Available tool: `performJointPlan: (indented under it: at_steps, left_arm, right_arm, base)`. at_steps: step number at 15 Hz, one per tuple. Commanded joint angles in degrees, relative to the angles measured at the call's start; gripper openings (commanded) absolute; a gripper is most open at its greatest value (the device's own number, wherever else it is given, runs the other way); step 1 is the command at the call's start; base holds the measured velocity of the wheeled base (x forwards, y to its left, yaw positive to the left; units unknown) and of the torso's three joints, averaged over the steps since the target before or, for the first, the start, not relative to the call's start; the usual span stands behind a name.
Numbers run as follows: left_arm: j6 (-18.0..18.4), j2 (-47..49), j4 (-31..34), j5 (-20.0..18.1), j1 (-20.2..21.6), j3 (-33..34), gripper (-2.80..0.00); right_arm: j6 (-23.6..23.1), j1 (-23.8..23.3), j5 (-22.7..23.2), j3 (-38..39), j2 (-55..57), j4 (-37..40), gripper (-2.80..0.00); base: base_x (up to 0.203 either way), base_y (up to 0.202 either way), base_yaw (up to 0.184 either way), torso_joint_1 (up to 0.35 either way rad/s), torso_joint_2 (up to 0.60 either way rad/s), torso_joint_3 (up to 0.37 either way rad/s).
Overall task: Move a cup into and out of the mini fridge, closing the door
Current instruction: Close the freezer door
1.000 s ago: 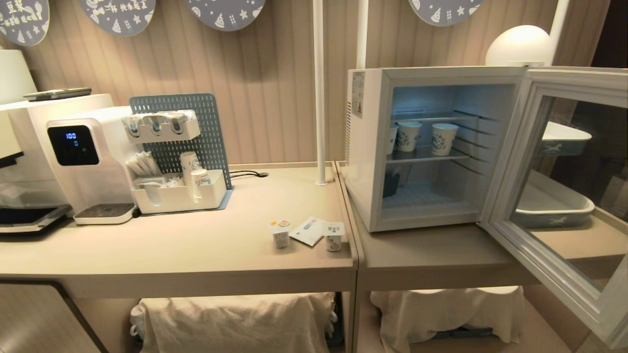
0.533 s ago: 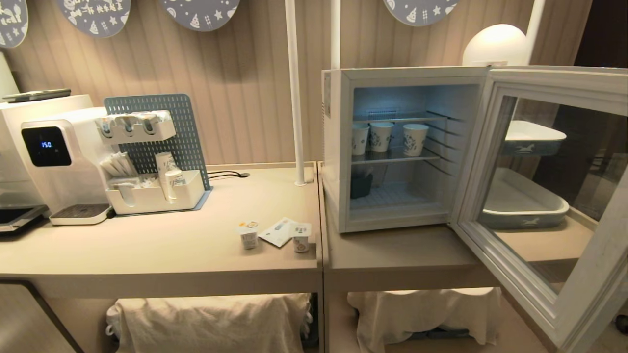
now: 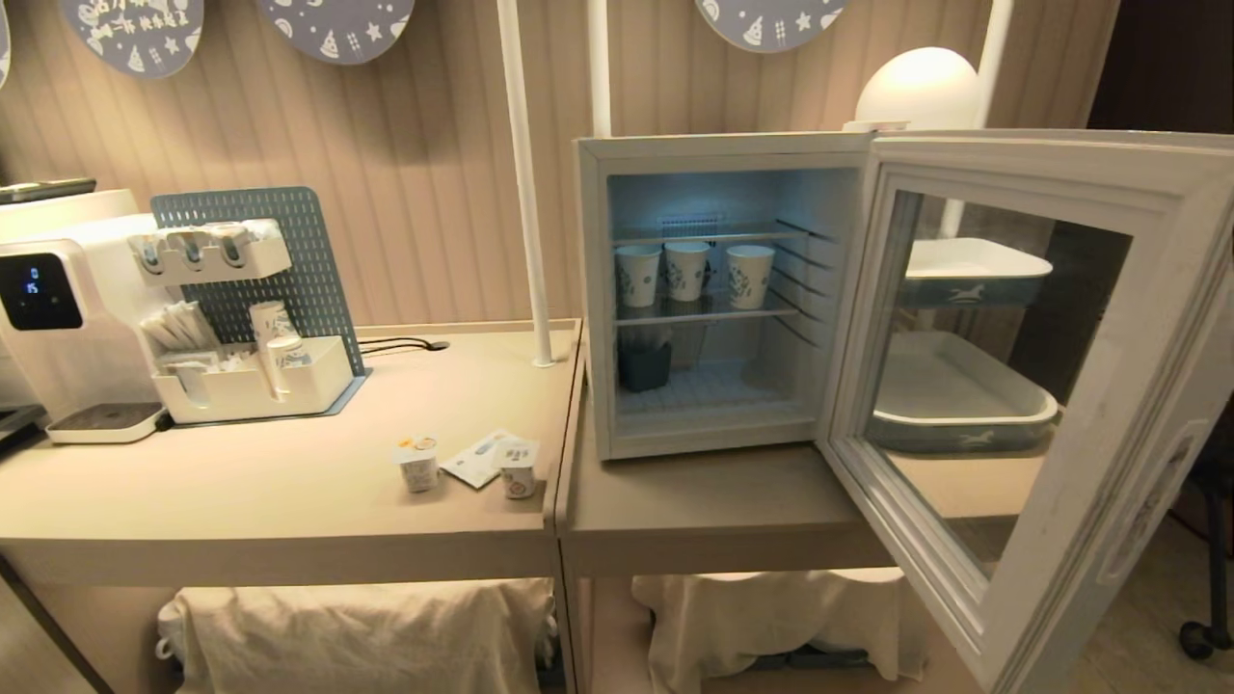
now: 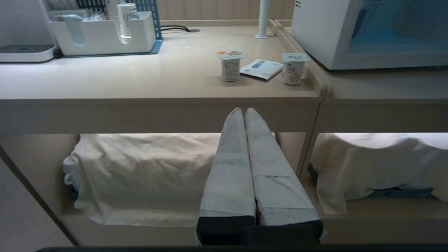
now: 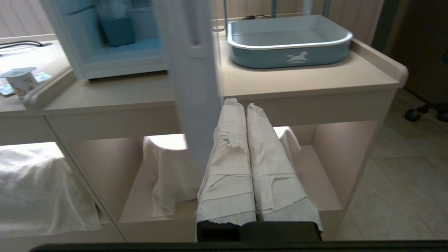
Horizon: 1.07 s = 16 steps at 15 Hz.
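While the fridge (image 3: 709, 289) stands on the right-hand table (image 3: 713, 501) with its door (image 3: 1003, 386) swung wide, both my grippers hang low in front of the tables, pressed shut on nothing.

No lettering on the fridge reads from here; the water dispenser (image 3: 58, 328) at far left shows small lit digits I cannot make out. Three patterned paper cups (image 3: 686, 272) stand on the fridge's middle wire shelf, a dark tub (image 3: 644, 366) below them. Two small sealed pots (image 3: 418, 465) and a flat packet (image 3: 479, 459) lie on the left table. Both my gripper (image 4: 244, 111) views show cloth-covered bundles (image 4: 147, 175) clearly under the tables; my right gripper (image 5: 238, 103) view shows a blue tray (image 5: 290, 52) with a white horse, behind the door edge.
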Motion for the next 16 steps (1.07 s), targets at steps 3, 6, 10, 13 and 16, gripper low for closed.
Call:
performJointPlan:
  at_steps: [3,6,10,13,16]
  left_arm:
    - [0.0,0.1,0.0,0.0,0.0,0.1,-2.80]
    - [0.0,0.1,0.0,0.0,0.0,0.1,-2.80]
    - [0.0,0.1,0.0,0.0,0.0,0.1,-2.80]
    - [0.0,0.1,0.0,0.0,0.0,0.1,-2.80]
    - [0.0,0.1,0.0,0.0,0.0,0.1,-2.80]
  right_arm:
    - [-0.1,0.0,0.0,-0.1,0.1,0.2,-2.80]
    - [-0.1,0.0,0.0,-0.1,0.1,0.2,-2.80]
    - [-0.1,0.0,0.0,-0.1,0.1,0.2,-2.80]
    - [-0.1,0.0,0.0,-0.1,0.1,0.2,-2.80]
    - [-0.1,0.0,0.0,-0.1,0.1,0.2,-2.80]
  base:
    - [0.000,-0.036,-0.001,-0.001,0.00,0.000]
    - [-0.002,-0.018,-0.001,0.001,0.00,0.001]
    - [-0.002,-0.169,-0.002,0.002,0.00,0.003]
    - [0.000,-0.188,0.002,-0.002,0.00,0.005]
    - [0.000,-0.196,-0.002,0.001,0.01,0.001]
